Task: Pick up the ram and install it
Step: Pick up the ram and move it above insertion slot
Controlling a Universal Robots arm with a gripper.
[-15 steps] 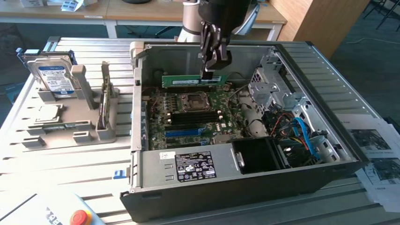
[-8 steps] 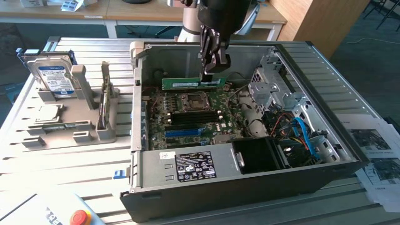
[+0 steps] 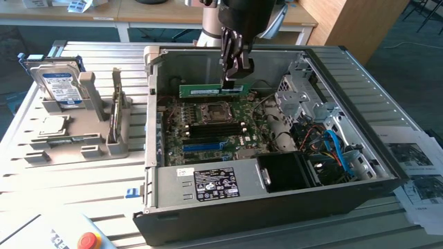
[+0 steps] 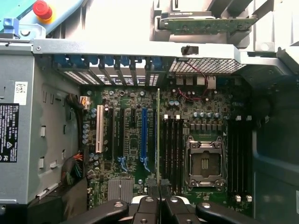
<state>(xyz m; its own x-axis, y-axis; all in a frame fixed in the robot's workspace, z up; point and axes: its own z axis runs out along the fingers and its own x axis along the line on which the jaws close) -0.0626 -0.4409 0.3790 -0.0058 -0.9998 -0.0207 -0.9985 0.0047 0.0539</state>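
My gripper [image 3: 235,82] hangs inside the open computer case [image 3: 360,155], shut on the ram [image 3: 211,90]. The ram is a long green stick with a pale label, held level between its middle and one end above the motherboard [image 3: 239,111]. In the wrist view the ram [image 4: 158,135] shows edge-on as a thin line running out from between the fingertips of the gripper [image 4: 158,192]. It hovers beside the black memory slots [image 4: 173,149], next to the CPU socket [image 4: 204,161]. A second bank of slots [image 4: 238,149] lies past the socket. The ram is clear of the board.
A grey fixture [image 3: 76,129] at the exterior view's left holds a silver hard drive [image 3: 61,85] and an upright dark card [image 3: 118,111]. Power supply [image 3: 207,184], drive cage [image 3: 304,96] and blue cables [image 3: 339,150] crowd the case. A red stop button [image 3: 86,240] sits at the table's front.
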